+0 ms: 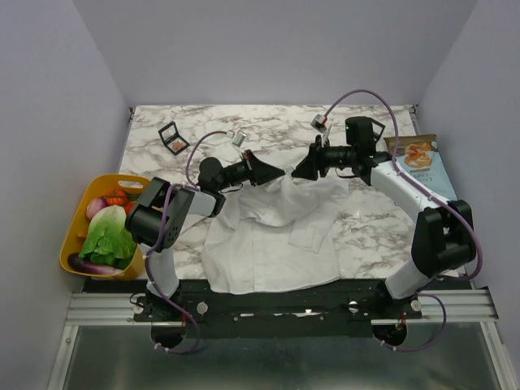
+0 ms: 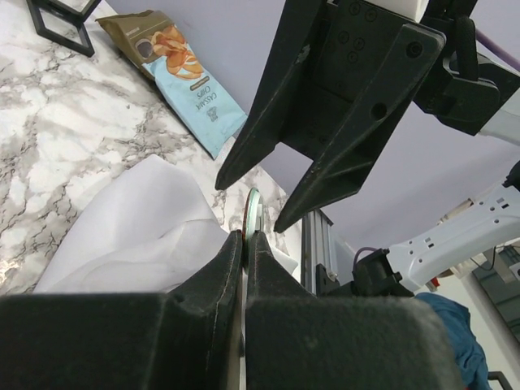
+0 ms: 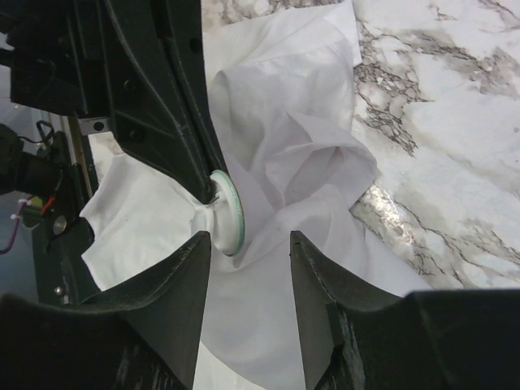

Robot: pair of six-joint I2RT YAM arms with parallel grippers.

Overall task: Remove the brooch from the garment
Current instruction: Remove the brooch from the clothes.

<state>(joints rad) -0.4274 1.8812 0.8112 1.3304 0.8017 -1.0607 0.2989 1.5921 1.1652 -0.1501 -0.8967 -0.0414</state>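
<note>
1. Where the garment (image 1: 268,244) is pulled up into a peak at its far, collar end, the brooch (image 3: 229,213) sits at the very tip, clear of the table (image 1: 366,219).
2. Left gripper (image 2: 244,244): jaws pressed together on a tuck of the garment right at the brooch's rim. Whether the pin itself is also caught cannot be told.
3. Right gripper (image 3: 248,244): roughly half open, holding nothing, facing the left one across the peak.
4. Key relation: the brooch lies straight ahead of the right gripper, at the mouth of its gap and nearer the finger on the gathered-cloth side. The right arm is the free one, and about as near as the left.
5. Orientation: a round disc, so no true long axis. It stands edge-on to both wrist cameras, green rim showing. Its flat faces are turned toward the right gripper's two fingers, and its plane runs in line with the left fingers.
6. Judgement: the next move probably calls for a slight sideways shift to centre the disc, then closing on its faces.
</note>
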